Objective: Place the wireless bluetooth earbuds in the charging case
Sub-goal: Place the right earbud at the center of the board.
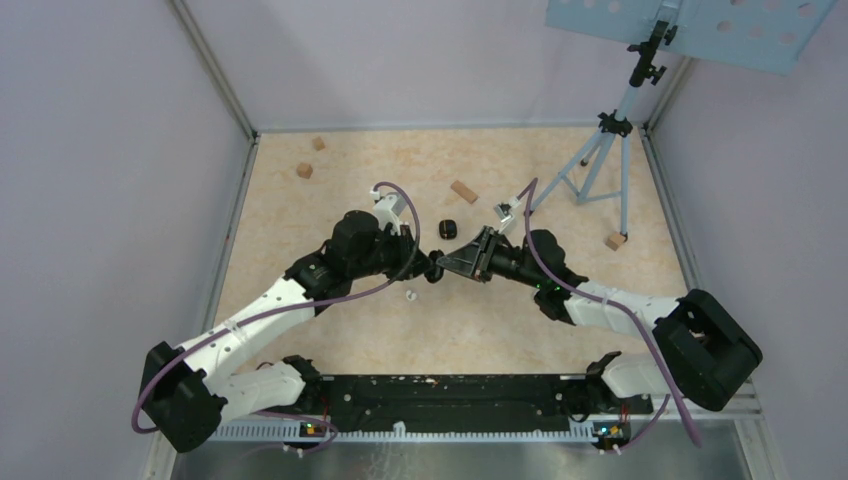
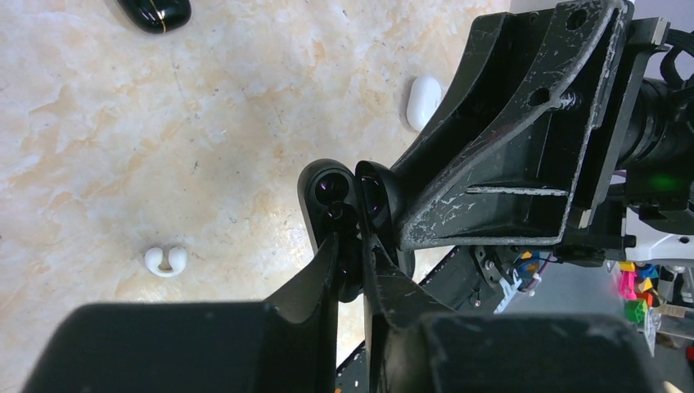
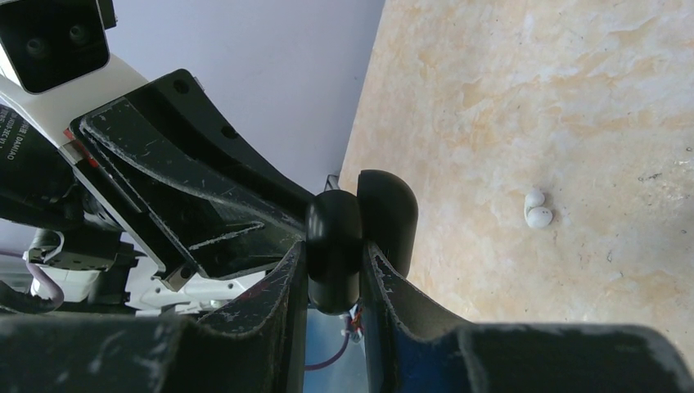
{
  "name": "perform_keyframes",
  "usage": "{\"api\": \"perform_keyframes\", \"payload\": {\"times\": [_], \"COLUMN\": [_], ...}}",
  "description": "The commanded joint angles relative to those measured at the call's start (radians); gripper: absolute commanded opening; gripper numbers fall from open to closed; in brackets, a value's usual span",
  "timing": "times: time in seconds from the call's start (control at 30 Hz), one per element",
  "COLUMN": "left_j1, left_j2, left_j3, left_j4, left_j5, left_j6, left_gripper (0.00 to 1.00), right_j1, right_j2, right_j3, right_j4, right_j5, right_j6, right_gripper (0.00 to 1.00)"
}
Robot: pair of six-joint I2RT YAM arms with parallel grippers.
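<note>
The right end effector (image 3: 334,252) is clamped on a black charging case (image 2: 329,190), held open above the counter (image 2: 123,139) with its two halves spread. The left end effector (image 2: 350,242) meets it head-on, its fingers a narrow gap apart at the case's cavity. Whether they pinch anything cannot be told. A white earbud (image 2: 165,260) lies on the counter just beside the left end effector, not touching it. A second black case (image 2: 155,10), closed, lies beyond both end effectors.

We read one brand name. Small pale print ran along a black arm motor, and part of it read DAMIAO.
</note>
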Motion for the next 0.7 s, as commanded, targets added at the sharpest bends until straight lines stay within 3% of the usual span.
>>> {"api": "perform_keyframes", "payload": {"times": [0.0, 0.23, 0.67], "left_j1": [-0.004, -0.005, -0.004], "left_j2": [-0.019, -0.026, -0.083], "left_j3": [0.034, 0.046, 0.030], "left_j4": [-0.001, -0.016, -0.021], "left_j5": [-0.021, -0.028, -0.095], "left_j6": [0.010, 0.013, -0.013], "left_gripper": [0.13, 0.00, 0.00], "right_j1": [0.015, 0.014, 0.013], "right_j2": [-0.008, -0.008, -0.001], "right_j3": [0.003, 0.002, 0.001], "right_j4": [0.079, 0.083, 0.091], "right_j5": [-0.019, -0.017, -0.014], "right_j6": [0.010, 0.012, 0.018], "right_gripper": [0.00, 0.00, 0.00]}}
